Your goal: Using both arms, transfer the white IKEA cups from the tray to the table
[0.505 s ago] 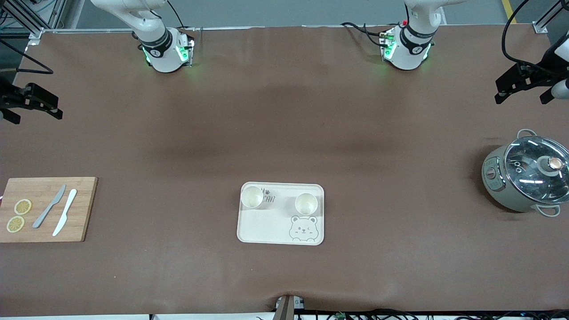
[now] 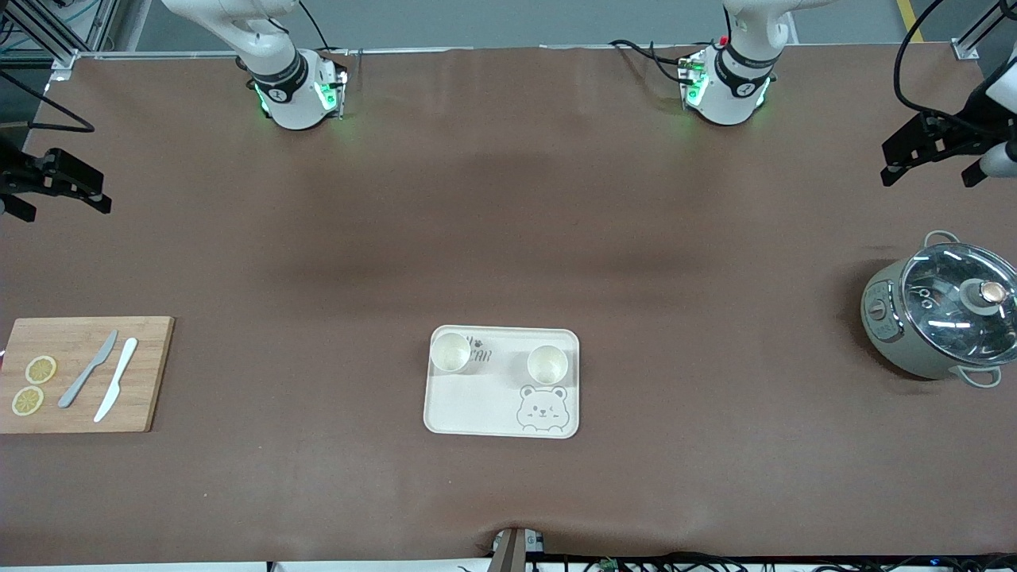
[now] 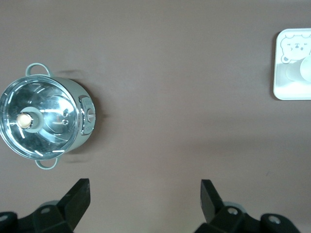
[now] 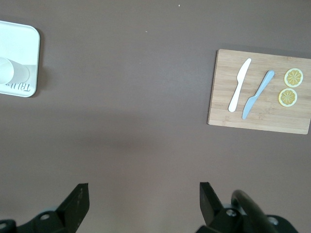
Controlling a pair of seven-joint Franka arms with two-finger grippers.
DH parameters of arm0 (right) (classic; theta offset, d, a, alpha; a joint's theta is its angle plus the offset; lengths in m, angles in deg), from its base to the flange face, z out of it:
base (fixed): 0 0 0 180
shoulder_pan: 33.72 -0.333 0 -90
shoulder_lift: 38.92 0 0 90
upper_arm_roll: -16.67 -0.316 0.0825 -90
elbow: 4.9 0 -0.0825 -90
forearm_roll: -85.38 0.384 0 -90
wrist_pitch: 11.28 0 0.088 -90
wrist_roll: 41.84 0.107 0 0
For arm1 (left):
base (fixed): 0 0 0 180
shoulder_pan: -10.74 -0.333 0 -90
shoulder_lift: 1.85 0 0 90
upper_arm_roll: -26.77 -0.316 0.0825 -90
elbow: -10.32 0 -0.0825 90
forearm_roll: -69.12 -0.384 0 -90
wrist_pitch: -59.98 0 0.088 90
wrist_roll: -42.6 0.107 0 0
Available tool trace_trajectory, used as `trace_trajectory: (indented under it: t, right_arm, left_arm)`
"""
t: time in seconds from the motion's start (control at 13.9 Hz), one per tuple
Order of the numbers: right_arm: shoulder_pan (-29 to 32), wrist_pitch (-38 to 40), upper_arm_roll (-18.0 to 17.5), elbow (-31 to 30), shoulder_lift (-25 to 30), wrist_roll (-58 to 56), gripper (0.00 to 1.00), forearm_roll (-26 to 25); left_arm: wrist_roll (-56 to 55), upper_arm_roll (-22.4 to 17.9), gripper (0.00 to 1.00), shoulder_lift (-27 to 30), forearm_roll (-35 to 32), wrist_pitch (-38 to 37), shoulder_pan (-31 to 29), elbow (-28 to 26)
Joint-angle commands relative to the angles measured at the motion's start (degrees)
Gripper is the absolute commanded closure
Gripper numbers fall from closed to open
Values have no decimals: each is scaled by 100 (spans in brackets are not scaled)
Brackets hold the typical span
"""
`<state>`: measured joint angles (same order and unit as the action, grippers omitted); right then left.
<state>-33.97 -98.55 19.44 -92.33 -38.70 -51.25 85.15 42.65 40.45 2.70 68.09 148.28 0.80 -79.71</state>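
Observation:
Two white IKEA cups stand upright on the cream bear-printed tray [image 2: 469, 409]: one [image 2: 450, 352] at a corner toward the right arm's end, the other [image 2: 547, 364] toward the left arm's end. My left gripper [image 2: 929, 163] is open and empty, high over the table's end near the pot. My right gripper [image 2: 59, 195] is open and empty, high over the other end near the cutting board. The left wrist view shows its open gripper [image 3: 145, 194] with the tray [image 3: 286, 90] and one cup [image 3: 305, 70] at the edge. The right wrist view shows its open gripper [image 4: 144, 196], the tray [image 4: 24, 39] and a cup [image 4: 9, 72].
A grey-green pot with a glass lid [image 2: 945, 318] stands at the left arm's end, also in the left wrist view [image 3: 46, 121]. A wooden cutting board [image 2: 79, 373] with two knives and lemon slices lies at the right arm's end, also in the right wrist view [image 4: 260, 92].
The left gripper has shifted slightly toward the arms' bases. The cups, the tray and the right gripper have not visibly moved.

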Motion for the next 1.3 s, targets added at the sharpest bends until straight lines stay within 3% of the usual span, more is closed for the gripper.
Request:
trace_trajectory:
  t: [0.0, 0.22, 0.43, 0.79, 1.23]
  right_arm:
    - [60, -9, -22, 25, 13, -61, 0, 111]
    - [60, -27, -13, 25, -92, -96, 0, 111]
    - [42, -10, -22, -2, -355, -96, 0, 120]
    - [77, -62, -22, 16, -601, -96, 0, 155]
    - [394, -203, -4, -2, -1059, -26, 0, 400]
  left_arm:
    - [-84, 205, 0, -444, 42, -77, 72, 188]
    - [-522, 565, 0, -1113, -28, 343, 343, 197]
    - [-1663, 575, 0, -1552, -11, 739, 896, 206]
    - [-3378, 566, 0, -2869, -352, 1723, 1916, 741]
    - [-5268, 268, 0, -4408, -722, 3725, 2856, 1251]
